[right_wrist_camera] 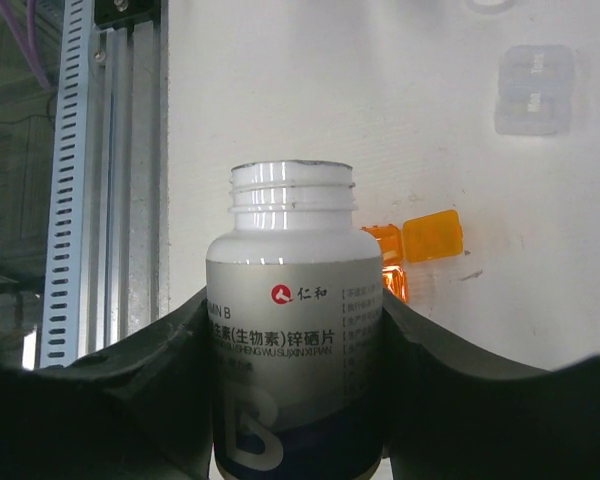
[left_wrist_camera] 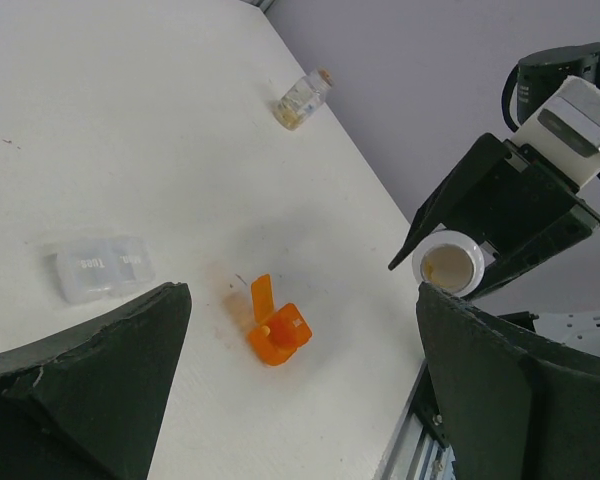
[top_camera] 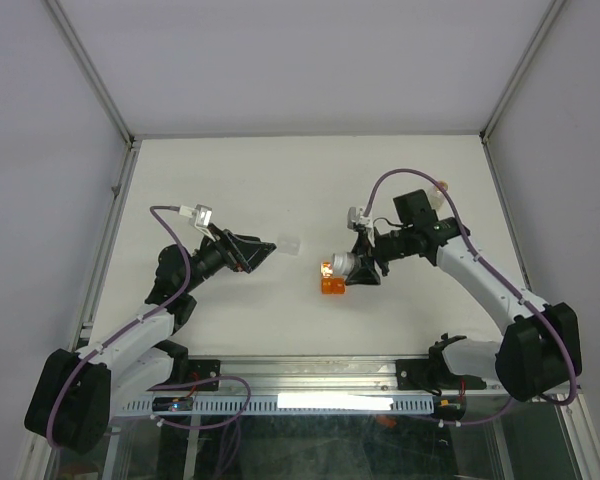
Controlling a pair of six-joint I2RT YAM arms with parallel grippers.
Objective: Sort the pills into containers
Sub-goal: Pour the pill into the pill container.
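Note:
My right gripper [top_camera: 347,266] is shut on the white bottle [top_camera: 338,266], which lies tipped with its open mouth toward the left. In the right wrist view the bottle [right_wrist_camera: 293,330], with its grey and dark label, fills the space between the jaws. Just below its mouth on the table sits the orange cup [top_camera: 333,287], flip lid [right_wrist_camera: 432,236] open. The left wrist view shows a small tan pill [left_wrist_camera: 265,329] in the orange cup [left_wrist_camera: 280,335]. My left gripper [top_camera: 258,252] hangs open and empty left of the cup. The clear vial [top_camera: 441,187] lies far right.
A clear two-cell pill box [top_camera: 292,244] lies just past the left gripper's tips, also seen as the pill box [left_wrist_camera: 102,266] in the left wrist view. A slotted metal rail [top_camera: 310,400] runs along the near table edge. Enclosure walls border the table.

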